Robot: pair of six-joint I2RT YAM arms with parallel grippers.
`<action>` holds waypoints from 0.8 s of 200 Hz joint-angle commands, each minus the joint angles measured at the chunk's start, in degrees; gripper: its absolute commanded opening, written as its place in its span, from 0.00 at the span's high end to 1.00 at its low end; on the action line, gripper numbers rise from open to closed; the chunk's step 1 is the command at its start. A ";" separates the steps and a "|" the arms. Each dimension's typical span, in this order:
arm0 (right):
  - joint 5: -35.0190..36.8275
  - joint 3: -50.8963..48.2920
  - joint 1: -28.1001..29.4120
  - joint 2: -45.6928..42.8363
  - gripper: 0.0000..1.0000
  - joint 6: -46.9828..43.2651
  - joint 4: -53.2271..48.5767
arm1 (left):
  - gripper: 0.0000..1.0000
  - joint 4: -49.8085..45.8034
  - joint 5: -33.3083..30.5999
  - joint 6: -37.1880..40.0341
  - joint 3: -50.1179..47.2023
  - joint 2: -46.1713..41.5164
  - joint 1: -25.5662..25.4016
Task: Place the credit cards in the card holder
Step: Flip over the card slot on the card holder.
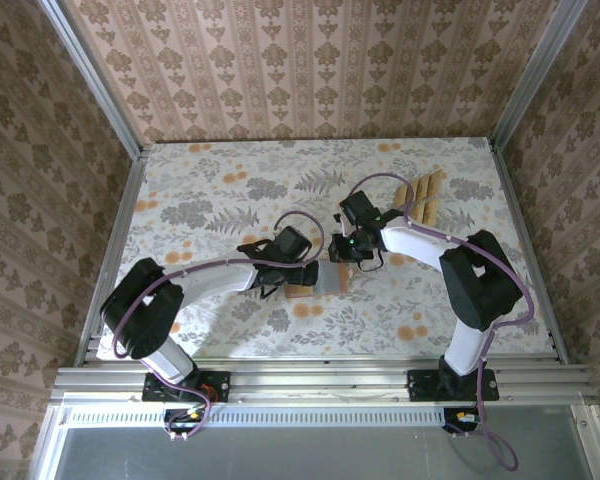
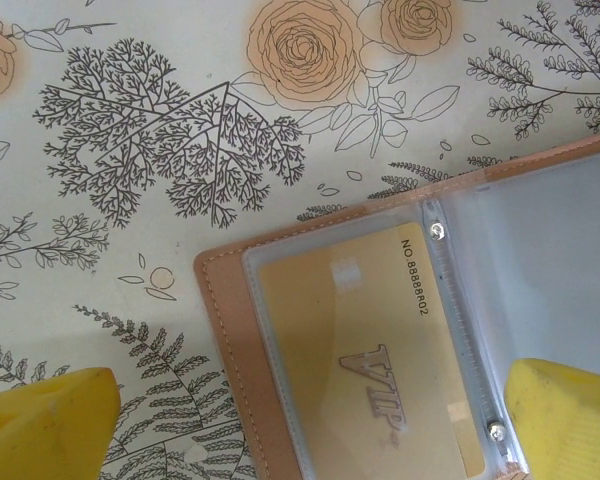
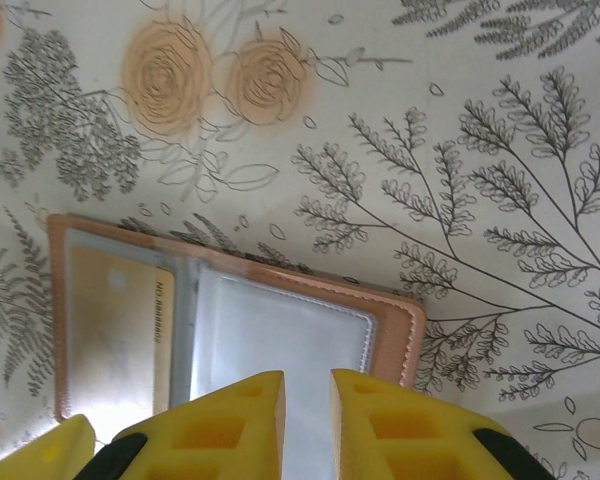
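The salmon-brown card holder (image 1: 325, 281) lies open and flat at mid table. One gold credit card (image 2: 360, 340) marked VIP sits inside its left clear sleeve, also seen from the right wrist as the card (image 3: 110, 330). The right sleeve (image 3: 280, 330) looks bare. My left gripper (image 2: 305, 420) hangs wide open over the holder's (image 2: 230, 340) left half, one fingertip (image 2: 45, 425) off its edge. My right gripper (image 3: 307, 420) hovers over the right sleeve, jaws a narrow gap apart with nothing seen between them. A tan slatted rack lies at the back right.
The floral tablecloth (image 1: 210, 200) covers the whole table. Aluminium posts and patterned walls close in the left, right and back sides. Both arms meet over the holder at the centre, their purple cables looping above.
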 commanded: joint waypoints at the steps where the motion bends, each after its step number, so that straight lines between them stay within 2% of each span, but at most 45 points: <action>1: -0.17 1.34 0.70 -1.54 0.79 1.11 -1.26 | 0.00 -0.23 -0.10 -0.20 0.21 -0.24 -0.45; 160: 2.73 3.07 1.81 4.86 0.79 0.17 -1.37 | 0.00 -0.15 0.16 -0.12 0.38 0.28 -0.48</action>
